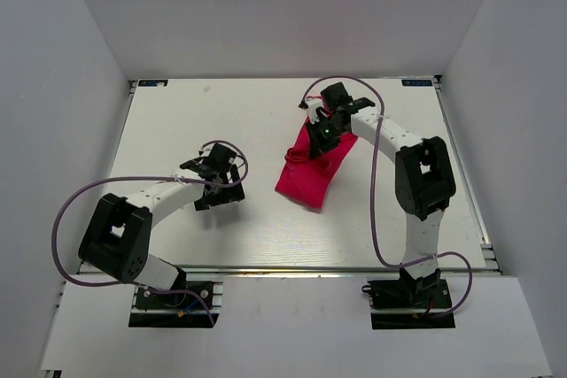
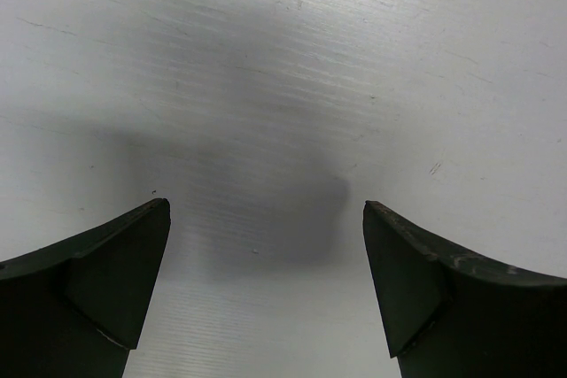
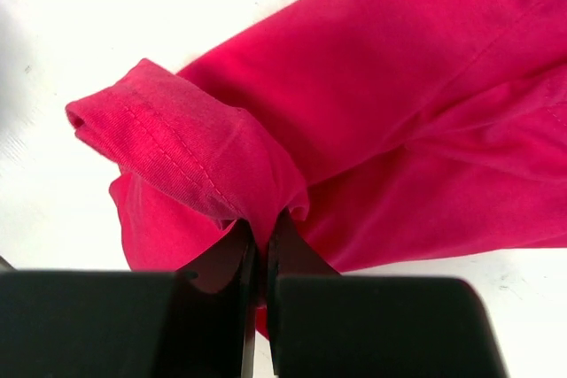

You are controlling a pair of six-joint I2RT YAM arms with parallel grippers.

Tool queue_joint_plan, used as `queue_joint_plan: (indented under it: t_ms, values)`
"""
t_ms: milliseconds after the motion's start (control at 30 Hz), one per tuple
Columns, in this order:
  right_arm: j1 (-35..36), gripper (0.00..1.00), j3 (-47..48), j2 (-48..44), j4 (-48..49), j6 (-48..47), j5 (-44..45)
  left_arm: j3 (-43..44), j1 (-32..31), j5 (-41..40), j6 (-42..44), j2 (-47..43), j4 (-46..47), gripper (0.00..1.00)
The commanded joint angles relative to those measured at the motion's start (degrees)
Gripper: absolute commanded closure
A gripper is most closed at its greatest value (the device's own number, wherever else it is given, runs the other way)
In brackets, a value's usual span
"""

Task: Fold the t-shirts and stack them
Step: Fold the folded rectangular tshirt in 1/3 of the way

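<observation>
The t-shirt [image 1: 304, 176] lies on the table [image 1: 204, 112] right of centre, folded into a narrow crimson strip that runs from beyond the right gripper [image 1: 326, 134] down toward the near-left, and it's mostly flat, rumpled only where it's pinched. In the right wrist view the right gripper [image 3: 261, 235] has its jaws pinched tight on a rolled, stitched edge of the t-shirt [image 3: 407, 104] — a sleeve or hem, can't tell which — w/ the rest of the cloth draped away beyond it. The left gripper [image 1: 215, 185] sits well apart to the left, and its wrist view shows the left gripper [image 2: 266, 210] w/ jaws spread wide over bare tabletop, holding nothing. Judging by this, the job is partway through the fold step: the cloth is already folded into a long strip. Next move calls for the right arm to lay its edge across the body, and for the left to come over and take or pin the opposite end — otherwise the whole strip may just drag. Stacking not yet in reach.
</observation>
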Motion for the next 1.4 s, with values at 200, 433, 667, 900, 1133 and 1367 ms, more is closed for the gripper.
queue_joint_plan:
  t_ms: [200,433,667,900,1133,1367]
  values:
    - [-0.8,1.00,-0.6,-6.6,0.6,-7.0,-10.7,2.3,0.2,1.9,0.2,1.8,1.7,0.00]
    - [-1.2,1.00,0.1,-5.1,1.0,-7.8,-8.9,2.8,0.2,2.6,0.8,2.9,2.2,0.00]
    - [-2.3,1.00,3.9,2.0,-0.5,-4.6,-4.3,2.8,0.2,2.6,0.8,2.9,2.2,0.00]
    - [-3.4,0.84,9.6,6.9,-0.2,-0.9,4.9,3.9,0.2,2.6,0.8,3.9,1.7,0.00]
    - [-4.8,0.19,15.0,7.1,1.8,-0.5,16.7,4.4,0.2,3.1,1.3,2.9,1.7,0.00]
    - [-4.3,0.10,7.6,-0.5,3.7,0.0,15.7,3.9,0.2,4.3,1.3,1.2,2.3,0.00]
